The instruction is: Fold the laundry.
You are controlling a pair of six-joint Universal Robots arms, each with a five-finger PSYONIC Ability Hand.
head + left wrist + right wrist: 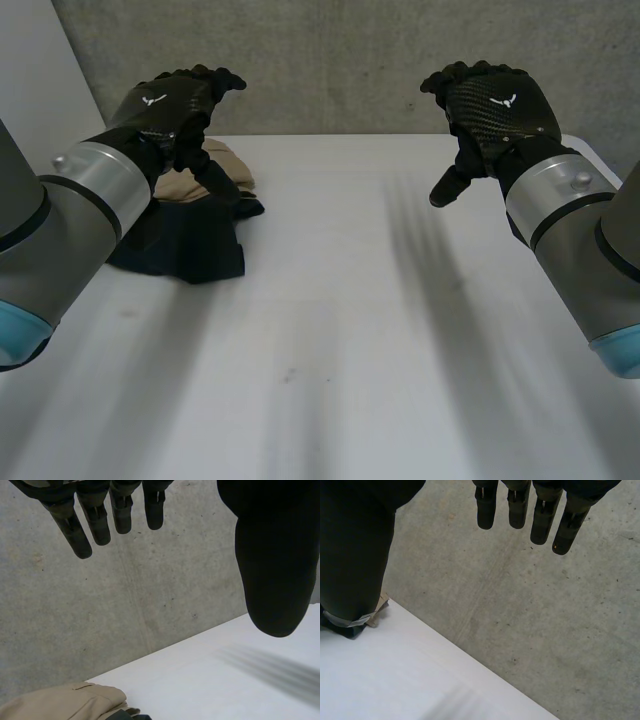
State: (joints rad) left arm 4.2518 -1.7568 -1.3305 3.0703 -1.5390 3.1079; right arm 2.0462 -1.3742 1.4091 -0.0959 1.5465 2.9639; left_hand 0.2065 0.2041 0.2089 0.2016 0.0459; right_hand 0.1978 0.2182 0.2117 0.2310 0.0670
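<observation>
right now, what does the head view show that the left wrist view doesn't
Head view, not the left wrist view: the right hand raised over the table, both arms, and the dark garment laid out against the tan garment. Left wrist view, not the head view: the palm side of the left hand, fingers straight, holding nothing. Both: tan garment, white table, concrete wall.

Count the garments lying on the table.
2. A tan garment sits at the far left of the table, partly hidden by the left hand; a dark garment lies against its near side. The left arm may hide more.
</observation>
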